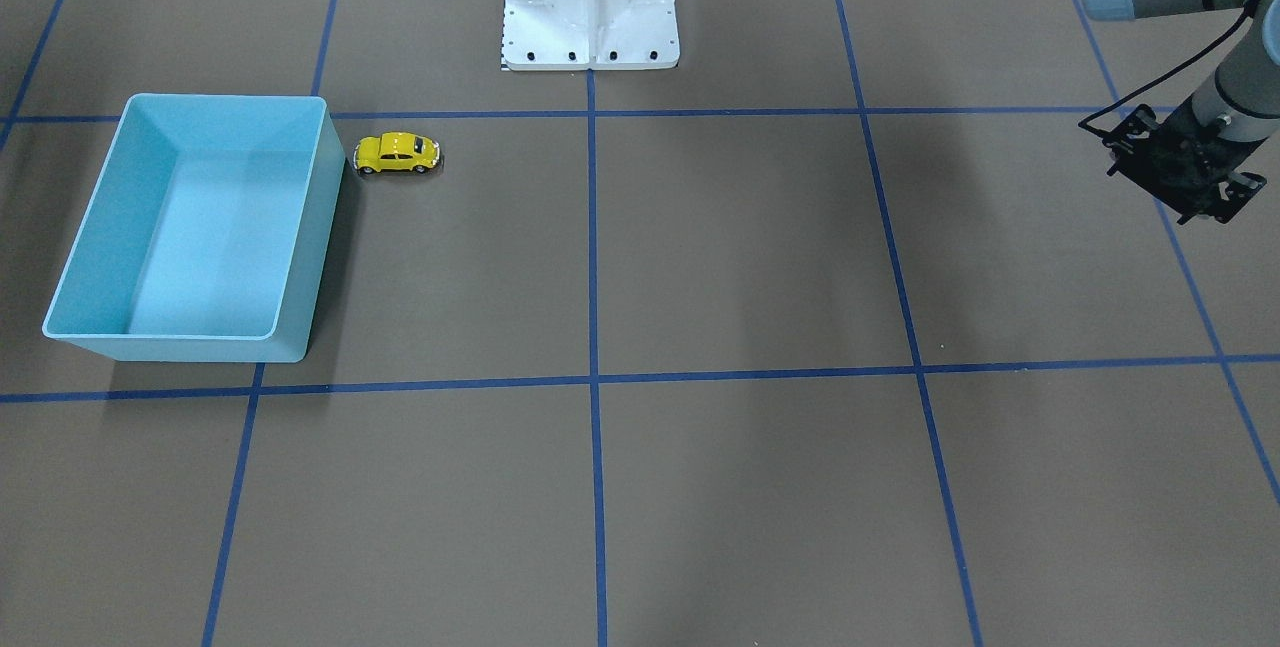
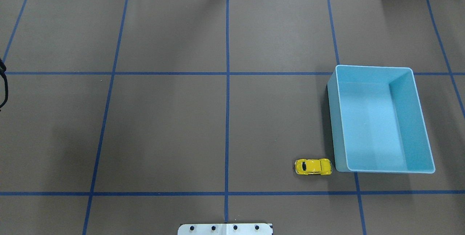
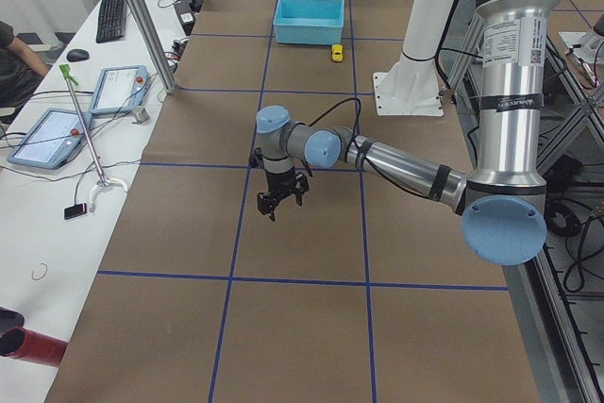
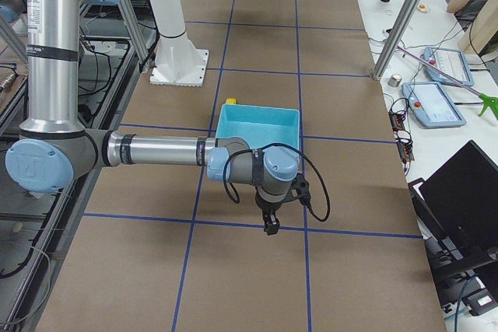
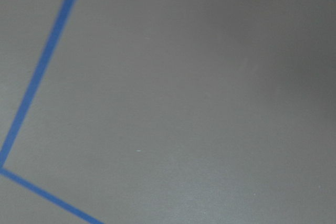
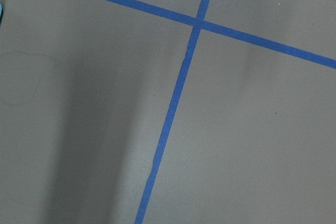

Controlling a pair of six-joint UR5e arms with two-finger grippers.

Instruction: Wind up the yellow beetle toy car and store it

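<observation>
The yellow beetle toy car (image 1: 397, 154) stands on its wheels on the brown table, right beside the long wall of the light blue bin (image 1: 225, 98), with nothing holding it. In the overhead view the car (image 2: 313, 166) is at the bin's (image 2: 374, 67) near left corner. The bin has nothing in it. My left gripper (image 1: 1180, 189) hangs far from the car at the other end of the table, and its fingers look spread and hold nothing in the exterior left view (image 3: 281, 203). My right gripper (image 4: 270, 227) shows only in the exterior right view, in front of the bin; I cannot tell whether it is open.
The white robot base (image 1: 590, 12) stands at the table's middle edge. Blue tape lines (image 2: 227, 82) grid the brown table. Both wrist views show only bare table and tape. A side bench with tablets (image 3: 47, 134) runs along the far edge.
</observation>
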